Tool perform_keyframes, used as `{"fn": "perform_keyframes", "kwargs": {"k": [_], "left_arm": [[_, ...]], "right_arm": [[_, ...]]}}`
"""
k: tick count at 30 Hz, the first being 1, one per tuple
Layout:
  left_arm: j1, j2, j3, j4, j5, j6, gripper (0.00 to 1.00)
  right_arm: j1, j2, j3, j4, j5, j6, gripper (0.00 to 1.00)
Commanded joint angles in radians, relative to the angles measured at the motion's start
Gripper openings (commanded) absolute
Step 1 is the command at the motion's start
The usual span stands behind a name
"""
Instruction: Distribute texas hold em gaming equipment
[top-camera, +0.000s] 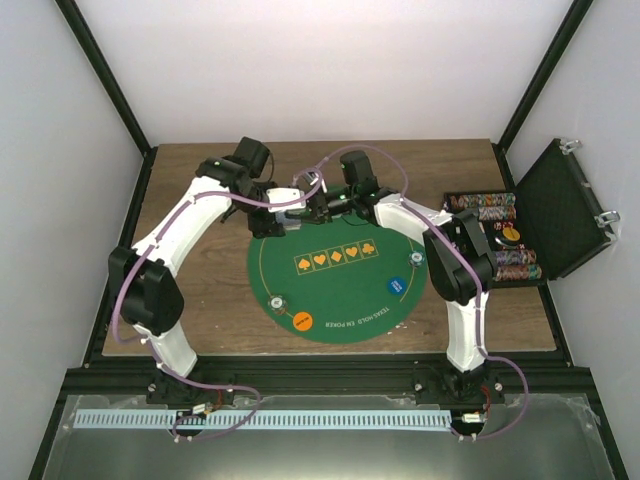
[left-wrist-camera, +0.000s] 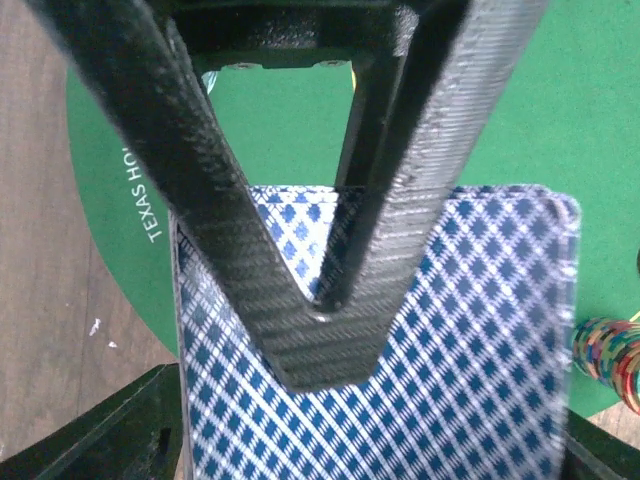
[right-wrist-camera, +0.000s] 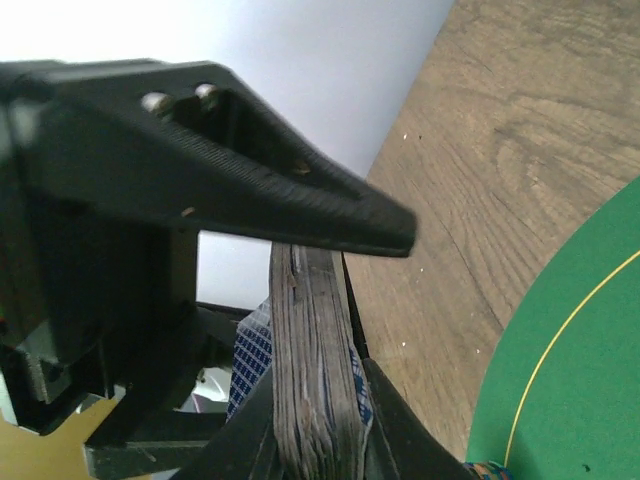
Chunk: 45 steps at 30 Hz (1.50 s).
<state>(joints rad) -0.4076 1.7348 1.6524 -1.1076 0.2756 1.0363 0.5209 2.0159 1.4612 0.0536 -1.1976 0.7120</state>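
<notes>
Fingers (left-wrist-camera: 250, 260) of left gripper (left-wrist-camera: 325, 305) at the blue-diamond back of the card deck (left-wrist-camera: 480, 330) — can't tell if a card is nipped. Right gripper (right-wrist-camera: 335, 340) clamps that deck face to face, over the far rim of the green mat (top-camera: 350, 290). Looks like a handover — next the left gripper takes the whole deck and the right lets go.

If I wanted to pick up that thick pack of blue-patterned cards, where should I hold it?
Pinch the pack of cards across its two broad flat faces, near the middle, coming in from one long edge. It is a loose stack of many thin cards, so squeezing face to face probably keeps them together.
</notes>
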Motion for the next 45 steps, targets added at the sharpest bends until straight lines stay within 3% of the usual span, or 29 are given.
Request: {"fn": "perform_keyframes", "kwargs": {"k": [1,5,9,16,21,24,29,36,45], "left_arm": [[-0.004,0.033,-0.015,0.011,0.001,-0.001,0.8],[-0.005,0.043,-0.006,0.015,0.002,-0.012,0.8],[-0.004,0.044,0.006,0.025,0.021,-0.028,0.59],[-0.004,0.014,0.0,0.017,0.074,-0.034,0.58],[-0.001,-0.006,-0.004,0.003,0.117,-0.024,0.66],[0.004,-0.002,0.008,-0.005,0.139,-0.029,0.54],[0.005,0.003,0.021,-0.016,0.154,-0.034,0.48],[0.004,-0.013,0.014,-0.01,0.15,-0.031,0.44],[0.006,-0.02,0.001,-0.009,0.132,-0.033,0.44]], "right_arm": [[0.015,-0.032,0.03,0.008,-0.058,-0.028,0.01],[0.015,-0.04,0.032,-0.009,-0.052,-0.05,0.01],[0.015,-0.047,0.038,-0.045,-0.04,-0.076,0.01],[0.013,-0.05,0.053,-0.107,0.002,-0.125,0.01],[0.014,-0.047,0.066,-0.139,0.008,-0.148,0.01],[0.014,-0.049,0.074,-0.162,0.013,-0.166,0.01],[0.014,-0.056,0.074,-0.186,0.025,-0.186,0.01],[0.014,-0.064,0.08,-0.215,0.062,-0.204,0.28],[-0.008,-0.105,0.047,-0.282,0.183,-0.244,0.34]]}}
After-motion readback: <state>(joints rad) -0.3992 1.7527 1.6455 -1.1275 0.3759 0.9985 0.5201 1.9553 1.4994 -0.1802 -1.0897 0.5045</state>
